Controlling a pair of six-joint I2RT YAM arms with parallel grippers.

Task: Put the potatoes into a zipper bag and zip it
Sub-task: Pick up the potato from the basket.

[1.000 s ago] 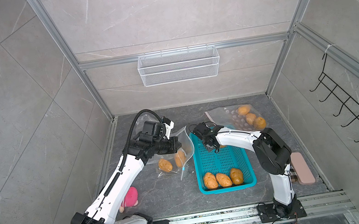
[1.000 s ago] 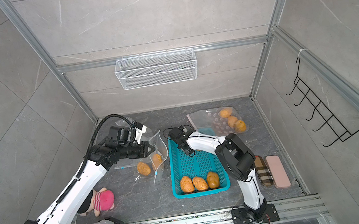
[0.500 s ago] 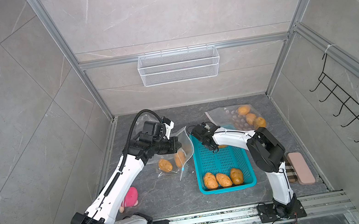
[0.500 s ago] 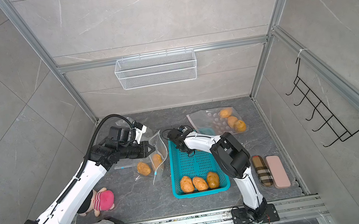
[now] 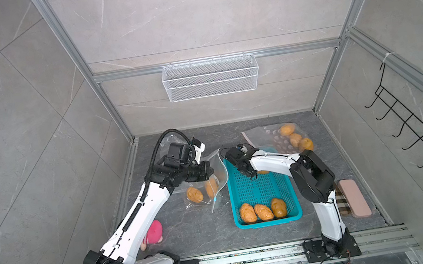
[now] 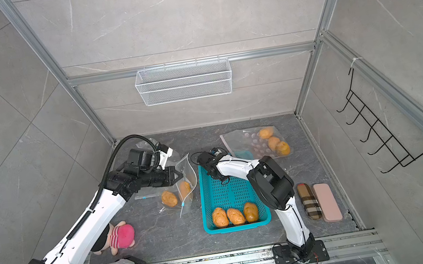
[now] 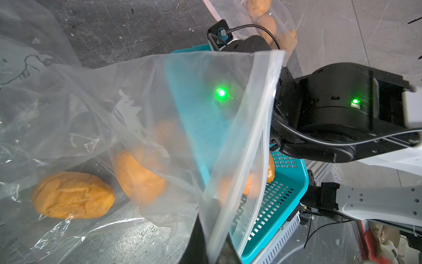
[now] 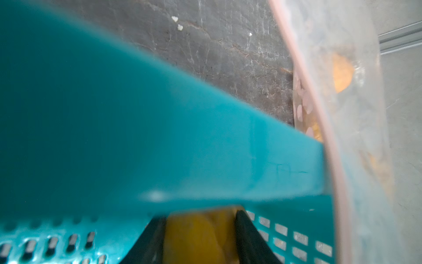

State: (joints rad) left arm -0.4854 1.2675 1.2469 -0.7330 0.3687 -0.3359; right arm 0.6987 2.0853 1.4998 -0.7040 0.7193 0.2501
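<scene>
Meanwhile, stretched level beside the teal perforated plastic basket (image 5: 268, 223), the left fingers (image 5: 209, 171) pinch the clear zipper bag (image 5: 218, 165); bent down inside that basket, the right fingers (image 8: 247, 240) are closing on an orange-tan potato (image 8: 196, 237).

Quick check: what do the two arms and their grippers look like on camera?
Both are white shells with black joint housings. The left arm carries a thick ribbed black hose; the right arm has a thin black cable at its wrist and green lights on its joints. The left gripper and right gripper are black.
</scene>
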